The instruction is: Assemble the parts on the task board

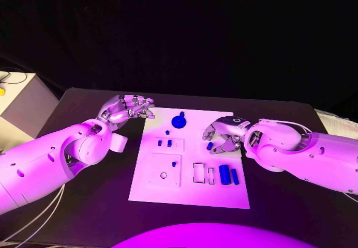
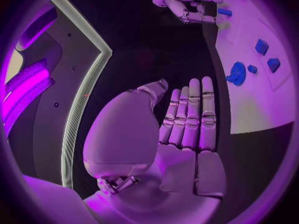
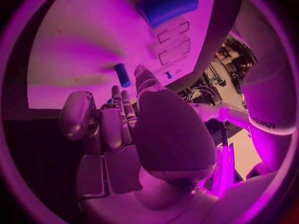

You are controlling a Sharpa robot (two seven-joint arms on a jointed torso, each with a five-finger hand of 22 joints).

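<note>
The white task board (image 1: 149, 191) lies in the middle of the black table. On it are a round blue part (image 1: 179, 121), two small blue blocks (image 1: 165, 143), a tiny peg (image 1: 174, 164) and two blue cylinders (image 1: 229, 175). My left hand (image 1: 128, 108) hovers off the board's far left corner with its fingers straight (image 2: 190, 119) and holds nothing. My right hand (image 1: 224, 135) is over the board's right side, fingers loosely curved. A short blue part (image 1: 209, 145) lies on the board just beyond its fingertips (image 3: 116, 92), the same short blue part (image 3: 122, 75) lying apart from them.
A white box (image 1: 22, 103) stands off the table at the far left. Rectangular slots (image 1: 200, 173) are cut in the board beside the cylinders, and a raised square plate (image 1: 160, 173) with a hole sits at its near left. Bare black table surrounds the board.
</note>
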